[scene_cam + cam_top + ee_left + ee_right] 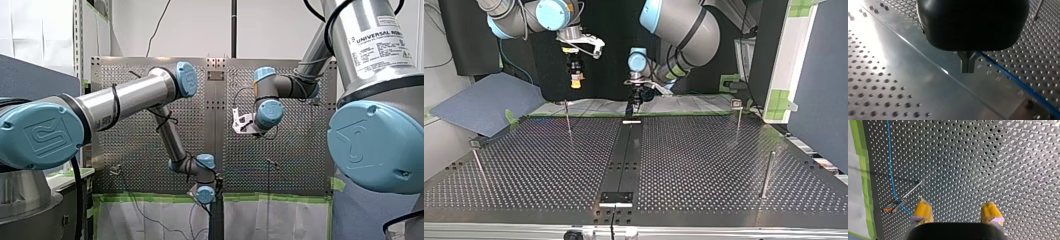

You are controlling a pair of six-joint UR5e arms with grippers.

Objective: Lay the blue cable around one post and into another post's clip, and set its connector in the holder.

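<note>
The blue cable (891, 170) runs across the perforated plate and through the clip of a thin post (899, 203), just ahead of my right gripper (956, 212). That gripper's yellow pads (923, 210) stand wide apart with nothing between them; it hangs high above the table (575, 75). My left gripper (967, 66) is black, with its fingers pressed together low over the centre strip. The blue cable (1020, 83) leaves those fingers and slants away over the plate. In the top view my left gripper (636, 104) hovers just behind a small white holder (631, 121). The connector does not show.
Thin posts stand at the plate's far corners (568, 119) (738, 117), and others (767, 174) (477, 162) nearer the top view's camera. A black bracket (616, 198) sits on the centre strip near that camera. Green tape (861, 157) edges the plate.
</note>
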